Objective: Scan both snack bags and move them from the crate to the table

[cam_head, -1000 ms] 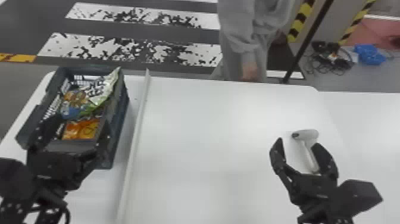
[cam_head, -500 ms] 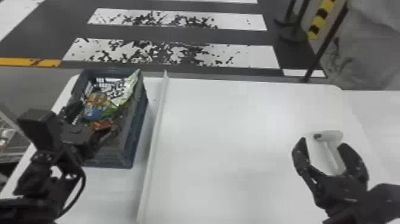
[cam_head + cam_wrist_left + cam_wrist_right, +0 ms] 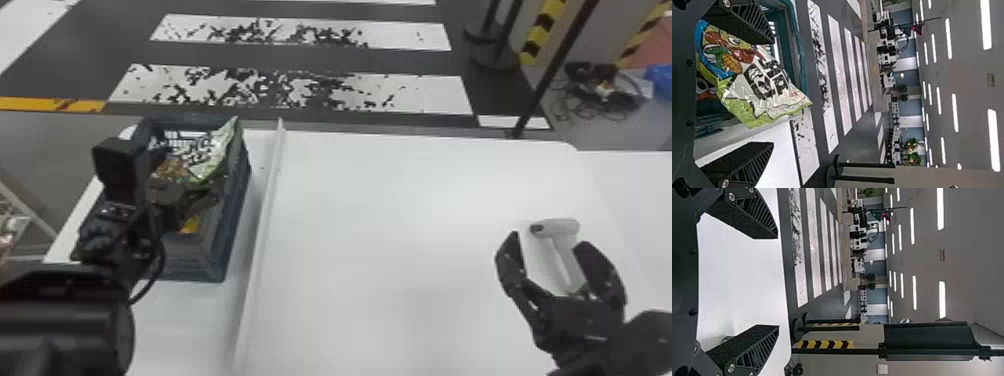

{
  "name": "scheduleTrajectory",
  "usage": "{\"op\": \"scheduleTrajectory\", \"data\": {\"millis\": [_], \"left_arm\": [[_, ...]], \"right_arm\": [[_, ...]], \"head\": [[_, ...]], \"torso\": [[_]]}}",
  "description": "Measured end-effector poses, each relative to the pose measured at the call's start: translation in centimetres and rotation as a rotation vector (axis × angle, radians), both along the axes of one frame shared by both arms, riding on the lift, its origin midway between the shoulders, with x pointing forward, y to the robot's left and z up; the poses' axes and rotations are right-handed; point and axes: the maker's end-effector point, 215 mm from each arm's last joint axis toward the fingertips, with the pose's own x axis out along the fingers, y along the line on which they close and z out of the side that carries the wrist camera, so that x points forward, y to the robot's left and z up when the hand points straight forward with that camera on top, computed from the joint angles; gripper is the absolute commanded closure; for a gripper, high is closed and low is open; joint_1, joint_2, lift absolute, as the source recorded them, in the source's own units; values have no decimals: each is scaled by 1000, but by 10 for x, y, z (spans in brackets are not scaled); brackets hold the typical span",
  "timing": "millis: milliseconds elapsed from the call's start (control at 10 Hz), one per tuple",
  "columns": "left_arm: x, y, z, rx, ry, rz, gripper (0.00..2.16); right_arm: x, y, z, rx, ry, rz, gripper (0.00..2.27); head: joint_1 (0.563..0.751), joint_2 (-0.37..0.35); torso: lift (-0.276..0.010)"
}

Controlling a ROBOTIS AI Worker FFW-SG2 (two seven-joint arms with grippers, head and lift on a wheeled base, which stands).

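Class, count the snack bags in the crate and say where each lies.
2 visible: the green-and-white bag lies toward the far end of the crate; an orange one lies nearer the robot. More may be hidden.

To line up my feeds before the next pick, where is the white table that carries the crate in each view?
Head view: the table spans the middle, with the crate at its left end.
Left wrist view: the table lies past the crate's wall, by one finger of the left tool.
Right wrist view: the table shows between the right tool's fingers.
Shared landmark: white floor stripes beyond the table.
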Motion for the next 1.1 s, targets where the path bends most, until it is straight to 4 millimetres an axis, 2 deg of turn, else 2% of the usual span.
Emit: {"op": "scheduleTrajectory", "data": {"millis": [300,700,800,1000,1100], "left_arm": [[15,-10,-20,54,51,-31,90],[22,-2,-26,73,64,-16,205],[22,-1,-27,64,68,-13,529],[18,-1,-32,50,90,-35,1352],[15,2,-32,44,91,-30,1406]], "right_arm": [[0,0,1,-1,-2,1,117],[0,-1,0,-2,-1,0,117],[0,-1,0,-2,-1,0,117],[-1,-2,0,-3,-1,-1,117],[-1,-2,-1,-3,1,-2,117]], "head": [[695,-37],[695,-31],[695,-28],[695,-31],[695,-26]], "torso": [[-88],[-88],[-88],[-88],[-88]]}}
